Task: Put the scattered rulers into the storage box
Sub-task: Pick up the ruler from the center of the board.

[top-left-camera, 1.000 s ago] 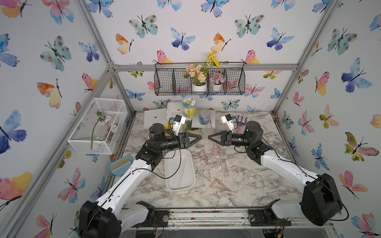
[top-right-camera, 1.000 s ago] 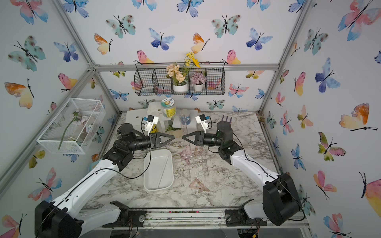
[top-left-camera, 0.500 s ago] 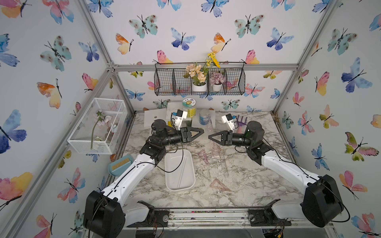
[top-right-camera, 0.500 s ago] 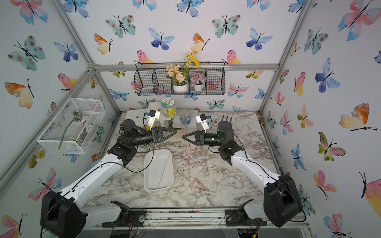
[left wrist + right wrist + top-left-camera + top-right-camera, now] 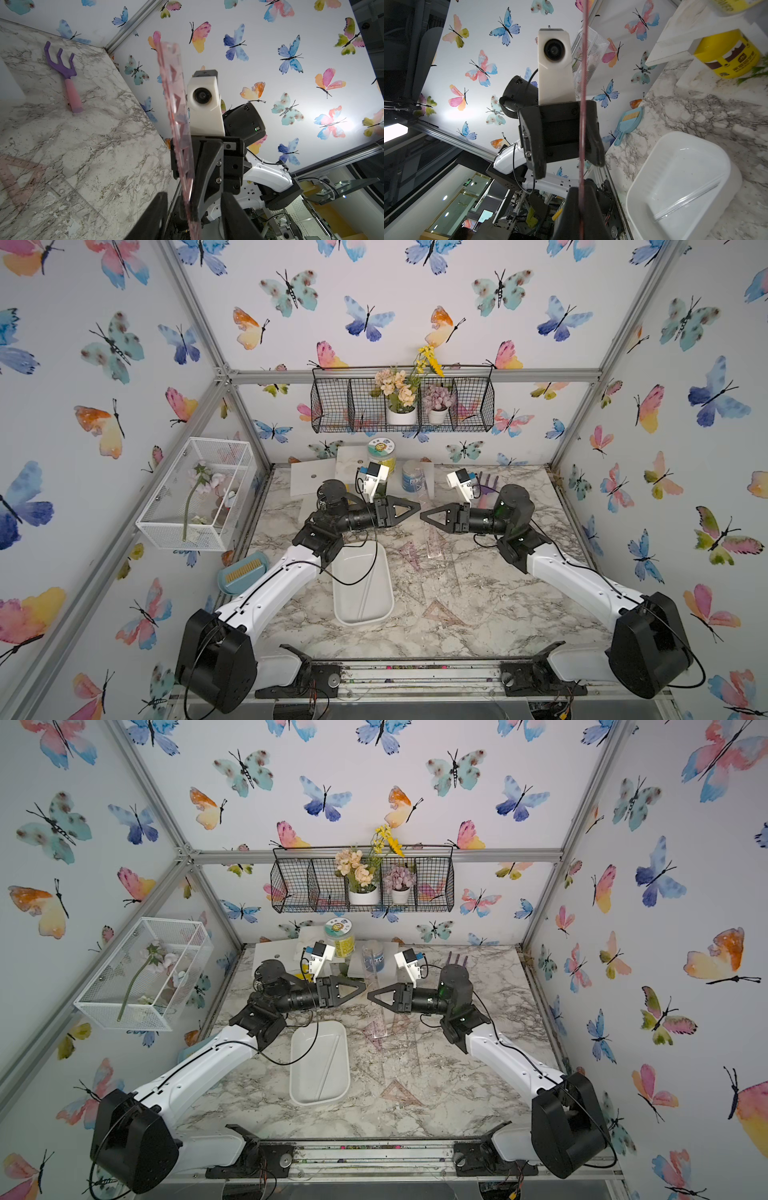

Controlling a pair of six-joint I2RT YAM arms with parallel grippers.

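We see a long pink-tinted transparent plastic ruler [image 5: 176, 116] standing on end, roughly upright. It is clamped flat between the right fingers [image 5: 426, 516], which are pressed together on it. The left fingers [image 5: 413, 508] point straight at them, nearly tip to tip, and stand apart. In the left wrist view the strip shows in the gap between them, clear of both, though we cannot tell whether it reaches in between the pads.

Below the left fingers, a little back toward that arm's base, lies the shallow white rounded-rectangle plastic storage box [image 5: 349, 610]. It sits flat on the marble-patterned tabletop [image 5: 498, 605], with one clear straight ruler [image 5: 685, 202] lying slantwise along its floor.

Under the right fingers, beside the box, more rulers lie loose on the tabletop. There is a small pink triangular set square [image 5: 409, 553] with a long clear straight ruler [image 5: 72, 199] near it. A second pink triangular set square [image 5: 442, 612] lies nearer the arm bases, apart from the box's corner.

Beyond the right fingers, toward the back wall, a purple-and-pink plastic garden fork [image 5: 69, 87] rests on the tabletop. Far out to the left of the left fingers, at the tabletop's edge, we see a light blue dustpan with a brush [image 5: 243, 572].
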